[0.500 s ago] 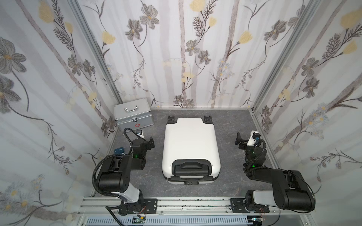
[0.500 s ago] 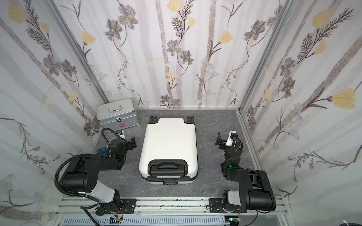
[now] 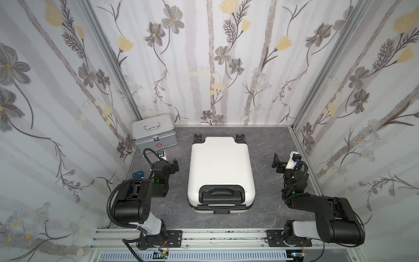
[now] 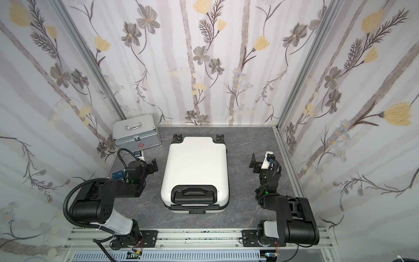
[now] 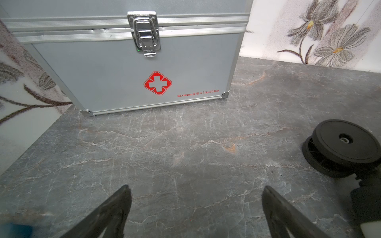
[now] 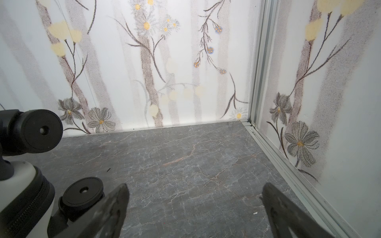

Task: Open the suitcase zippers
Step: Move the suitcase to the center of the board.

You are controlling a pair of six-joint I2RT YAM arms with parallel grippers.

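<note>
Gaping wide, left hand (image 5: 195, 192) and right hand (image 6: 195, 191), both empty.

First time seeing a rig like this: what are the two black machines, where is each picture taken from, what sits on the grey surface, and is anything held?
They are two robot arms on a rail, each ending in a two-fingered gripper. Both top views look down on the whole booth; the other two pictures come from cameras on the wrists, looking out past the fingers. On the grey table lies a closed white suitcase, wheels toward the far wall; its black zipper shows in the right wrist view. A silver case stands in the far corner on the left arm's side. The left gripper and right gripper are open and empty, either side of the suitcase, apart from it.
</note>
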